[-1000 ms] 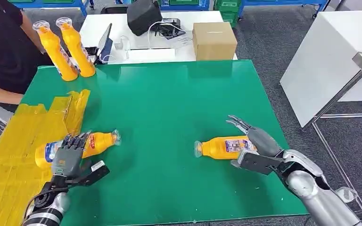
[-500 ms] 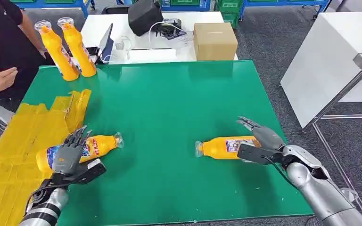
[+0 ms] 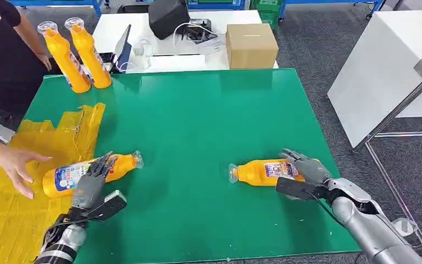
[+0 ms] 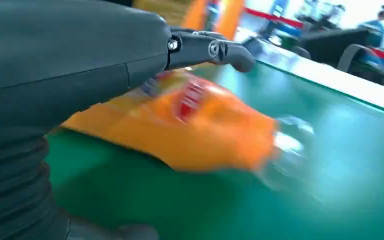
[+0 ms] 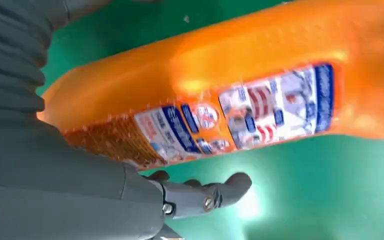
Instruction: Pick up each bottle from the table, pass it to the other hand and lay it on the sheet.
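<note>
An orange bottle [image 3: 79, 173] lies on its side across the edge of the yellow sheet [image 3: 38, 137], cap toward the table's middle. My left hand [image 3: 92, 184] hovers just beside and over it, fingers spread, holding nothing; the left wrist view shows the same bottle [image 4: 200, 127] blurred under the fingers [image 4: 215, 50]. A second orange bottle [image 3: 261, 171] lies on the green table [image 3: 198, 110] at the right. My right hand [image 3: 307, 175] curves its fingers over that bottle's base end, thumb still apart; the labelled bottle [image 5: 260, 100] sits close to the palm.
Two more orange bottles [image 3: 60, 58] [image 3: 90, 52] stand upright at the table's back left corner. A person's hand [image 3: 16, 165] reaches over the sheet toward the left bottle. Behind the table are a cardboard box [image 3: 251, 45] and a black bag [image 3: 167, 16]; a white table [image 3: 384, 66] stands at the right.
My left hand has lifted off the left bottle and shifted right toward its cap. My right hand slid onto the right bottle's base, fingers curling. The person's hand came in over the sheet.
</note>
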Controlling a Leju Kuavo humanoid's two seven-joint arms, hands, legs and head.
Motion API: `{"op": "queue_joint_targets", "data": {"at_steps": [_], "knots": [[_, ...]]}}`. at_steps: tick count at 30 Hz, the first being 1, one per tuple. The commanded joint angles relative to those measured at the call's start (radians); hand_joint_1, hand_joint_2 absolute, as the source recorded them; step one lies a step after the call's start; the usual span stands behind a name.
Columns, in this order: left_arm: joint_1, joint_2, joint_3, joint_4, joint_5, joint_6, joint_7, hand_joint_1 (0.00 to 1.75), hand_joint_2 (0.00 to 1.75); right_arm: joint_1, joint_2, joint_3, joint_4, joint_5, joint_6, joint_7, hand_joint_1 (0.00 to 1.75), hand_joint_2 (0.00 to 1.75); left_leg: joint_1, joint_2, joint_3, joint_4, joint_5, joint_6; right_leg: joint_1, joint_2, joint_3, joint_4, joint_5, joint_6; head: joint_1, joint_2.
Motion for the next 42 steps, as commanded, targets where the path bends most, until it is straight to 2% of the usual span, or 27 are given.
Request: {"op": "queue_joint_targets", "data": {"at_steps": [1,5,8,12,16,19,20,22,23,24,25,29,31,32,34,36,39,42], "knots": [[-0.03,-0.058,-0.062,-0.087,0.216,-0.161,-0.046,0.0,1.75,-0.015,-0.111,0.185,0.18,0.018,0.119,0.032,1.75,1.75,0.002,-0.002,-0.001,0.001,0.001,0.0,0.002,-0.004,0.0,-0.002,0.001,-0.001,0.0,0.0],[-0.027,-0.054,-0.069,-0.098,0.24,-0.166,-0.048,0.0,1.75,-0.012,-0.125,0.205,0.162,0.009,0.13,0.047,1.75,1.75,0.002,-0.006,0.0,0.0,0.002,0.0,0.002,-0.006,-0.007,-0.004,0.001,0.0,0.0,0.0],[-0.032,-0.063,-0.059,-0.116,0.322,-0.231,-0.051,0.0,1.75,0.002,-0.126,0.227,0.177,0.021,0.122,0.064,1.75,1.75,0.002,-0.002,0.0,0.0,0.001,0.001,0.002,-0.004,-0.006,-0.005,0.002,0.0,0.0,0.0],[-0.032,-0.063,-0.059,-0.117,0.322,-0.232,-0.051,0.0,1.75,0.004,-0.126,0.227,0.178,0.021,0.122,0.064,1.75,1.75,0.002,-0.004,0.003,0.0,0.0,0.001,0.002,-0.005,-0.004,-0.005,0.001,0.0,0.0,0.0],[-0.031,-0.081,-0.007,-0.149,0.511,-0.404,-0.043,0.0,1.75,0.018,-0.11,0.221,0.203,0.012,0.102,0.07,1.75,1.75,0.002,-0.004,0.003,-0.001,0.002,0.001,0.002,-0.006,-0.004,-0.007,0.002,-0.001,0.0,0.0],[-0.003,-0.083,0.04,-0.218,0.618,-0.516,0.001,0.0,1.75,0.027,-0.036,0.18,0.238,0.019,0.035,0.091,1.75,1.75,0.003,-0.002,0.008,0.0,0.0,0.001,0.003,-0.004,0.0,-0.007,0.001,0.0,0.0,0.0],[0.009,-0.089,0.062,-0.238,0.672,-0.569,0.024,0.0,0.0,0.036,0.01,0.129,0.251,0.0,-0.018,0.084,1.75,1.75,0.004,-0.002,0.007,-0.001,0.001,0.001,0.004,-0.004,0.0,-0.009,0.003,-0.001,0.0,0.0],[0.063,-0.101,0.103,-0.331,0.764,-0.652,0.05,0.0,0.0,0.041,0.126,0.047,0.243,-0.001,-0.14,0.055,1.75,1.75,0.003,0.0,0.007,-0.002,0.001,0.001,0.004,-0.002,0.001,-0.01,0.004,-0.001,0.0,0.0],[0.107,-0.124,0.136,-0.401,0.86,-0.717,0.056,0.0,0.0,0.066,0.208,-0.037,0.184,-0.044,-0.245,-0.04,1.75,1.75,0.004,0.004,0.009,-0.002,0.0,0.0,0.004,0.002,0.002,-0.009,0.004,-0.001,0.0,0.0],[0.148,-0.138,0.144,-0.47,0.901,-0.751,0.069,0.0,0.0,0.089,0.274,-0.084,0.111,-0.083,-0.273,-0.08,1.75,1.75,0.003,0.008,0.007,-0.002,0.0,0.001,0.004,0.006,0.007,-0.008,0.005,0.0,0.0,0.0],[0.189,-0.155,0.143,-0.544,0.94,-0.779,0.097,0.0,0.0,0.114,0.319,-0.098,0.011,-0.081,-0.282,-0.074,1.75,1.75,0.004,0.013,0.008,-0.004,-0.001,0.0,0.005,0.012,0.009,-0.009,0.007,0.001,0.0,0.0],[0.19,-0.157,0.13,-0.553,0.945,-0.771,0.115,0.0,0.0,0.139,0.308,-0.111,-0.055,-0.071,-0.258,-0.031,1.75,1.75,0.004,0.025,0.003,-0.001,-0.001,0.0,0.005,0.023,0.0,-0.004,0.008,0.001,0.001,0.0],[0.183,-0.155,0.13,-0.542,0.946,-0.77,0.114,0.0,0.0,0.141,0.298,-0.119,-0.048,-0.075,-0.251,-0.044,1.75,1.75,0.003,0.023,0.004,-0.002,0.0,0.0,0.005,0.021,-0.001,-0.004,0.007,0.002,-0.001,0.0],[0.189,-0.166,0.131,-0.553,0.968,-0.781,0.1,0.0,1.75,0.154,0.346,-0.168,-0.07,-0.04,-0.352,-0.133,1.75,1.75,0.004,0.02,0.003,-0.001,0.0,0.0,0.005,0.018,-0.001,-0.004,0.008,0.001,-0.001,0.0],[0.228,-0.191,0.11,-0.622,0.989,-0.793,0.115,0.0,1.75,0.181,0.438,-0.172,-0.142,0.023,-0.386,-0.136,1.75,1.75,0.004,0.016,0.004,-0.001,0.0,0.0,0.004,0.016,0.0,-0.004,0.007,0.002,0.0,0.0],[0.255,-0.208,0.045,-0.661,1.016,-0.804,0.15,0.0,1.75,0.213,0.525,-0.125,-0.182,0.008,-0.38,-0.151,1.75,1.75,0.004,0.017,0.0,-0.001,0.0,0.0,0.005,0.016,-0.003,-0.003,0.007,0.001,0.0,0.0],[0.279,-0.198,-0.035,-0.675,1.034,-0.798,0.161,0.0,1.75,0.209,0.593,-0.059,-0.169,0.015,-0.453,-0.166,1.75,1.75,0.005,0.017,-0.003,0.0,-0.001,0.0,0.006,0.017,-0.004,-0.002,0.007,0.002,0.0,0.0],[0.281,-0.179,-0.088,-0.669,1.028,-0.772,0.155,0.0,1.75,0.148,0.642,0.028,-0.085,-0.027,-0.435,-0.157,1.75,1.75,0.004,0.018,-0.006,-0.001,0.0,0.0,0.006,0.017,-0.009,-0.002,0.006,0.002,0.0,0.0]]}}
